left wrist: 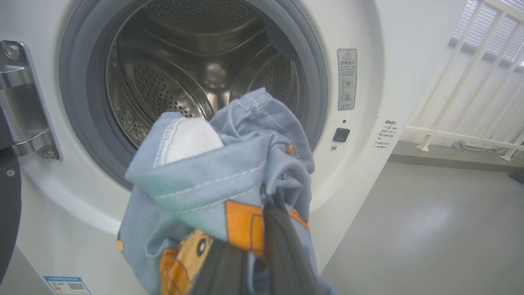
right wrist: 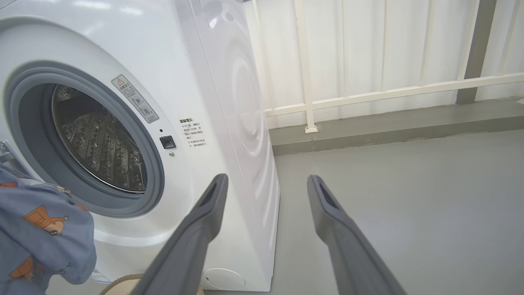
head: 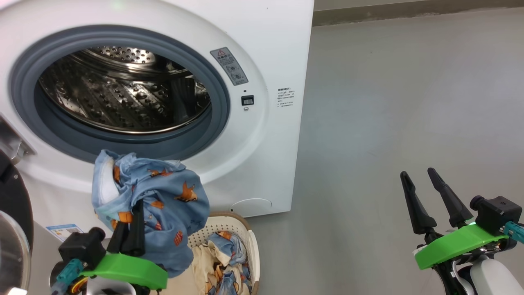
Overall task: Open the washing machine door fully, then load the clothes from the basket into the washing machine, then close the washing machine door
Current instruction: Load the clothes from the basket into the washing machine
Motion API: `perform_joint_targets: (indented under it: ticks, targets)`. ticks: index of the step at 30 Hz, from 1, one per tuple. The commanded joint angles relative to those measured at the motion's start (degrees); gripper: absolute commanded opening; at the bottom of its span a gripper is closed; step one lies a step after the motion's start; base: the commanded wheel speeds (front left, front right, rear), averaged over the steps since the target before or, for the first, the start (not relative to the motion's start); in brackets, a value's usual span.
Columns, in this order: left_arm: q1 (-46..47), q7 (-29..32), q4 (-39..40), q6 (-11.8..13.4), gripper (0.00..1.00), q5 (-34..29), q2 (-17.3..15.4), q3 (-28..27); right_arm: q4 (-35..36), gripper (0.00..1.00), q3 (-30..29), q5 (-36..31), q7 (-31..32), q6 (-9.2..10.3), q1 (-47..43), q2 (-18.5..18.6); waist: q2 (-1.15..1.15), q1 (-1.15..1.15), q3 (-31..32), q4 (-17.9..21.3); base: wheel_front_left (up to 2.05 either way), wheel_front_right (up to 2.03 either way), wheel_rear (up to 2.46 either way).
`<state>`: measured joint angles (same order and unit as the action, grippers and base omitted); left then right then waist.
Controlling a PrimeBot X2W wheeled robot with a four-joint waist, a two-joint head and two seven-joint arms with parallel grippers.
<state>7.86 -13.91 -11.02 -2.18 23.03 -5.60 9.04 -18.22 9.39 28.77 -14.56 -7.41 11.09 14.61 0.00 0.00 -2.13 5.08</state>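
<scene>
My left gripper (head: 132,219), two long dark fingers on a green wrist plate (head: 127,270), sits at lower left, its jaws pinched together on a bunch of light blue cartoon-print clothes (head: 172,209). My right gripper (head: 417,174) hangs at lower right, fingers spread wide and holding nothing, pointing up and slightly left above its white forearm (head: 491,278).

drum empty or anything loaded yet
Empty as far as shows: bare steel inside the drum, while a blue garment hangs from the shut left gripper, outside the opening.
</scene>
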Motion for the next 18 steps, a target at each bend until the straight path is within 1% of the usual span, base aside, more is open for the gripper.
perform_joint_targets:
  ticks: [1, 5, 10, 14, 18]
  targets:
    - [1.54, 0.06, 1.91, 0.52, 0.00, 0.22, -1.37, -1.76, 1.63, 1.00, 0.93, -0.31, -0.44, -0.08, -0.02, 0.48, 0.00, 0.00, -0.11, 0.06, 0.00, 0.00, 0.00]
    - [3.08, 0.72, 1.73, 0.52, 0.00, -0.09, -2.25, -1.78, 1.88, 1.00, 1.15, -0.23, -0.44, -0.08, 0.05, 0.71, 0.00, 0.00, -0.67, 0.13, 0.00, 0.00, 0.00]
    - [8.04, 1.33, -0.33, 0.05, 0.00, 0.53, -2.97, -2.33, 2.57, 1.00, 1.57, 0.16, -0.44, -0.08, 0.77, 1.40, 0.00, 0.00, -2.71, 0.41, 0.00, 0.00, 0.00]
    - [13.56, 0.74, -4.48, -0.43, 0.00, 0.58, -3.59, -2.98, 3.13, 1.00, 2.19, 0.45, -0.44, -0.08, 1.86, 2.01, 0.00, 0.00, -5.10, 1.13, 0.00, 0.00, 0.00]
    - [20.33, -0.08, -10.41, -1.05, 0.00, 0.65, -4.38, -4.08, 3.44, 1.00, 3.09, 0.90, -0.44, -0.08, 3.29, 2.90, 0.00, 0.00, -8.09, 2.44, 0.00, 0.00, 0.00]
